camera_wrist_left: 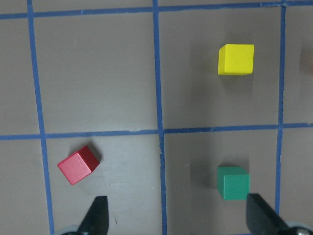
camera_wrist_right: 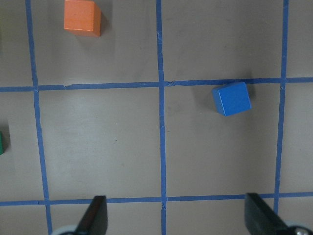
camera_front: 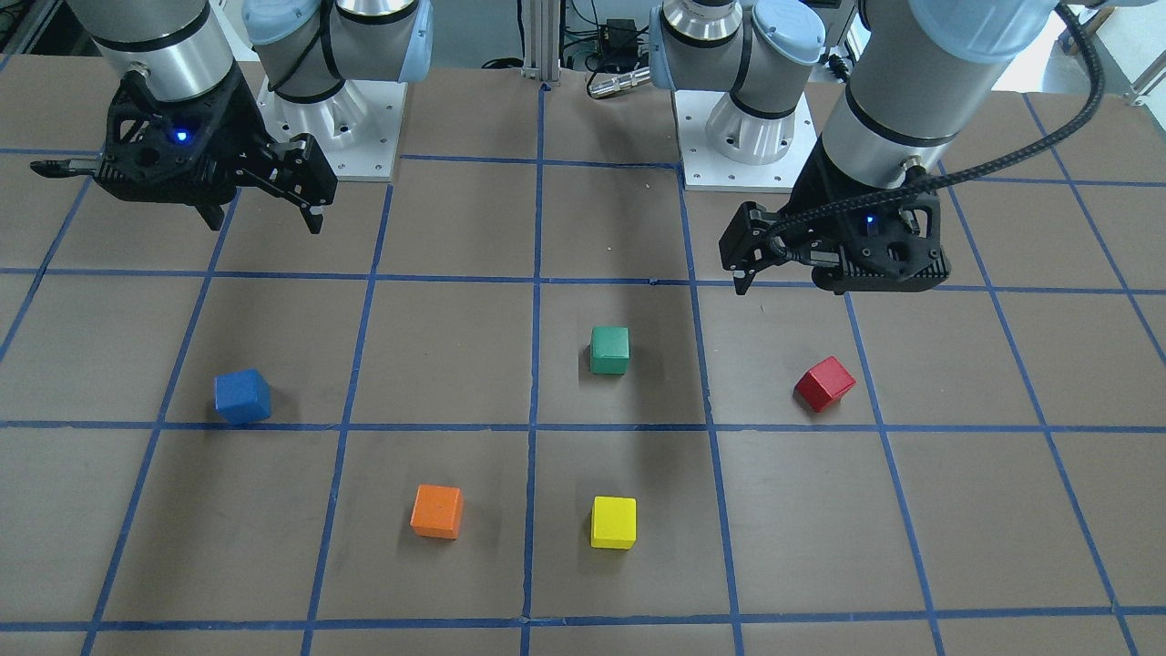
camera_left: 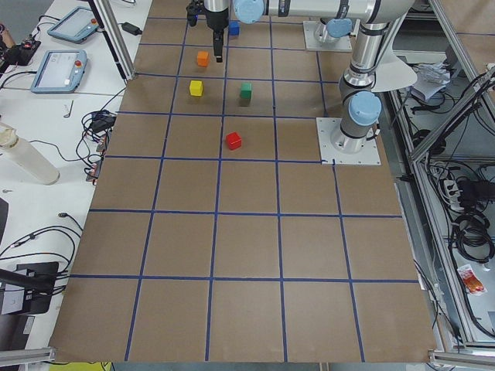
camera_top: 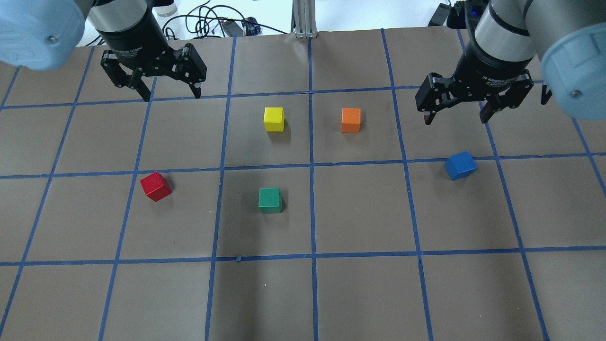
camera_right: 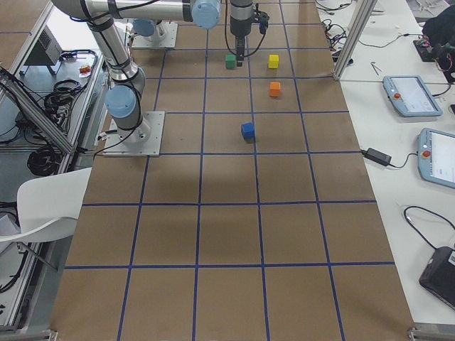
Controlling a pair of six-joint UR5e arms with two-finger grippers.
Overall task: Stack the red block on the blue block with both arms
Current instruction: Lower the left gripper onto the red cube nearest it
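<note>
The red block (camera_top: pixel 155 186) lies on the table on my left side, turned at an angle; it also shows in the left wrist view (camera_wrist_left: pixel 78 164) and the front view (camera_front: pixel 824 383). The blue block (camera_top: pixel 460 166) lies on my right side, also in the right wrist view (camera_wrist_right: pixel 231 98) and the front view (camera_front: pixel 242 395). My left gripper (camera_top: pixel 170 94) is open and empty, up in the air beyond the red block. My right gripper (camera_top: pixel 455 118) is open and empty, up in the air just beyond the blue block.
A green block (camera_top: pixel 270 200), a yellow block (camera_top: pixel 274 119) and an orange block (camera_top: pixel 351 120) sit in the middle of the table between the two task blocks. The brown table top carries a blue tape grid. The arm bases (camera_front: pixel 747 137) stand at the robot's edge.
</note>
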